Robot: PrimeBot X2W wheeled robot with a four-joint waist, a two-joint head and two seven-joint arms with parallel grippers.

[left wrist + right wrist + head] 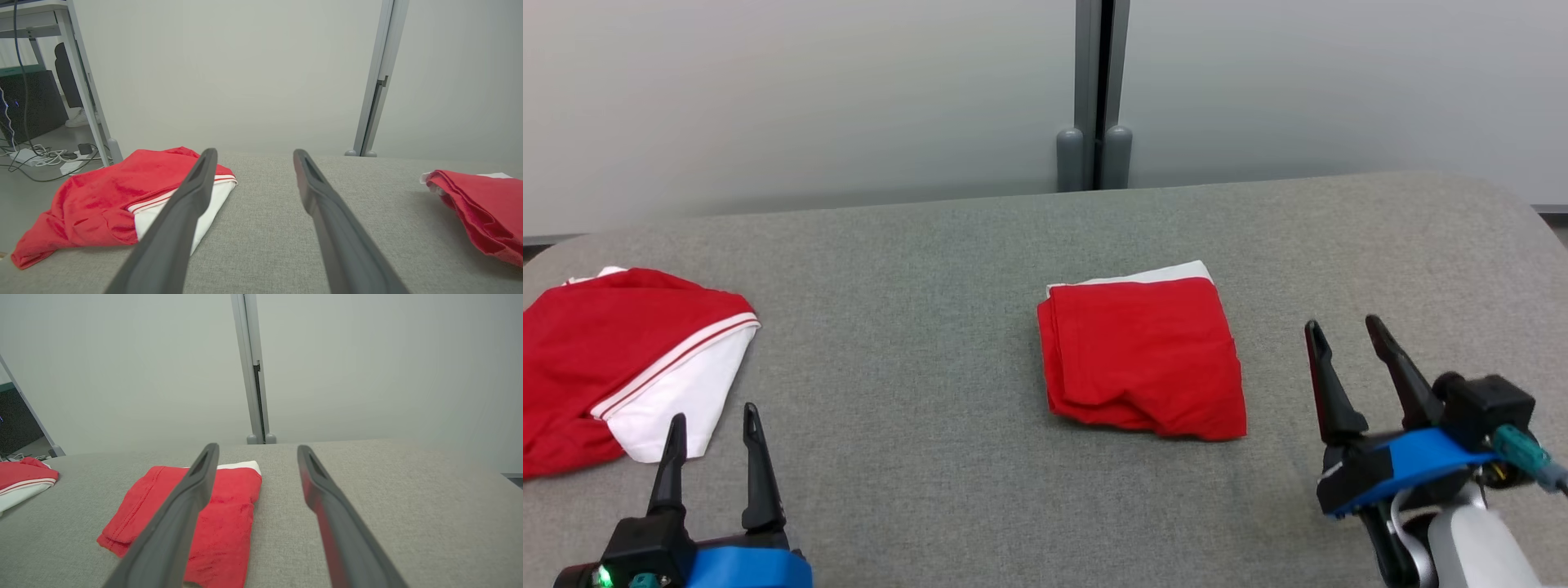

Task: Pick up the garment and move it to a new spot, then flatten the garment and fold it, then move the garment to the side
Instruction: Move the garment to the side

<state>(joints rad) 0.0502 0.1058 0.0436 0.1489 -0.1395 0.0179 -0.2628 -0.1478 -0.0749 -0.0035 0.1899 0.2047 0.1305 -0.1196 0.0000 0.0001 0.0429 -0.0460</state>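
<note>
A folded red garment (1143, 355) with a white edge lies flat in the middle of the grey table (947, 269); it also lies at the right edge in the left wrist view (482, 208) and behind the left finger in the right wrist view (229, 506). A second red and white garment (613, 359) lies crumpled at the table's left edge, seen too as the crumpled garment (102, 200) and far off (20, 477). My left gripper (715, 420) hovers open just right of the crumpled one. My right gripper (1343, 327) stands open to the right of the folded garment, touching nothing.
A pale partition wall with a grey post (1101, 90) runs behind the table. Beyond the table's left end stand a desk leg (88, 90) and loose cables (45, 157) on the floor. Bare grey cloth stretches between the two garments and along the front.
</note>
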